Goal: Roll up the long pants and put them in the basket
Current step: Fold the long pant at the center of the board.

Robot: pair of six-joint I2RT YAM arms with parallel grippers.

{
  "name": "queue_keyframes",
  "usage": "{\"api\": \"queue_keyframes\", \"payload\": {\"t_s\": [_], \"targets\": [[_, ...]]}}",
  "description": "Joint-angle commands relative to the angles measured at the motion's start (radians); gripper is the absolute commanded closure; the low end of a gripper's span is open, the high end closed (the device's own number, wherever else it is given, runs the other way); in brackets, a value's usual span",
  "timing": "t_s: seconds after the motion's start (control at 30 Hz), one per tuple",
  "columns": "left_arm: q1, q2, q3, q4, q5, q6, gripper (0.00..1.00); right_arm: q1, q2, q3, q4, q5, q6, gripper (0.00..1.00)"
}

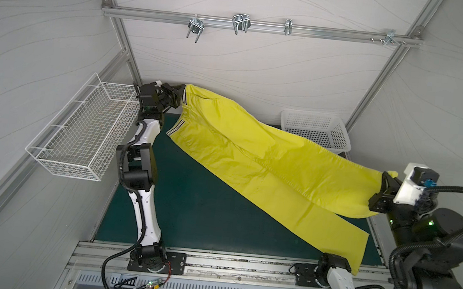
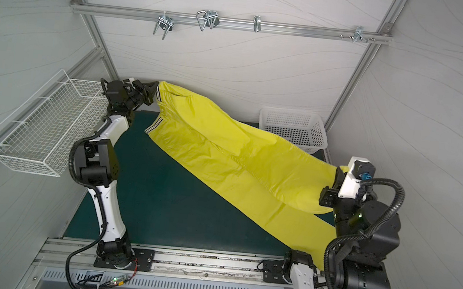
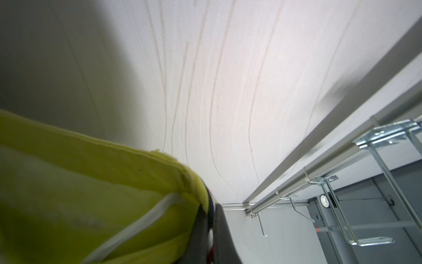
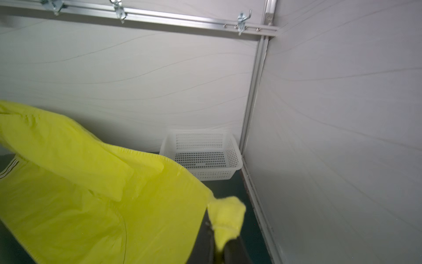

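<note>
Green mat (image 1: 188, 205), white walls. You have the long pants (image 1: 252, 159) strung diagonally over it. Left gripper (image 1: 179, 95) is pinched tight on the striped waistband (image 1: 174, 129) corner and right gripper (image 1: 387, 179) is clamped on one leg's cuff (image 4: 226, 217). That leg is raised, likely a pull-taut before rolling. The other leg lies on the mat, its cuff at the front edge. Count: one garment, two legs, one wire basket (image 1: 85, 127), one plastic basket (image 1: 314, 130), four hooks (image 1: 240, 23).
</note>
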Motion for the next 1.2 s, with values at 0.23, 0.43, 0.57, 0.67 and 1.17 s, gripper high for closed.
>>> {"api": "queue_keyframes", "payload": {"t_s": [0.23, 0.43, 0.57, 0.67, 1.17], "targets": [[0.014, -0.203, -0.292, 0.056, 0.056, 0.152, 1.0, 0.036, -0.115, -0.152, -0.258, -0.026, 0.027, 1.0], [0.014, -0.273, -0.358, 0.007, 0.048, 0.223, 1.0, 0.059, -0.133, -0.169, -0.263, 0.06, 0.017, 1.0], [0.013, -0.337, -0.43, 0.008, 0.06, 0.244, 1.0, 0.061, -0.159, -0.174, -0.275, 0.047, 0.048, 1.0], [0.014, -0.421, -0.535, 0.017, 0.049, 0.282, 1.0, 0.06, -0.187, -0.173, -0.297, 0.03, 0.062, 1.0], [0.035, -0.65, -0.693, -0.511, -0.344, 0.57, 1.0, 0.063, -0.182, -0.195, -0.253, -0.043, 0.066, 0.53]]}}
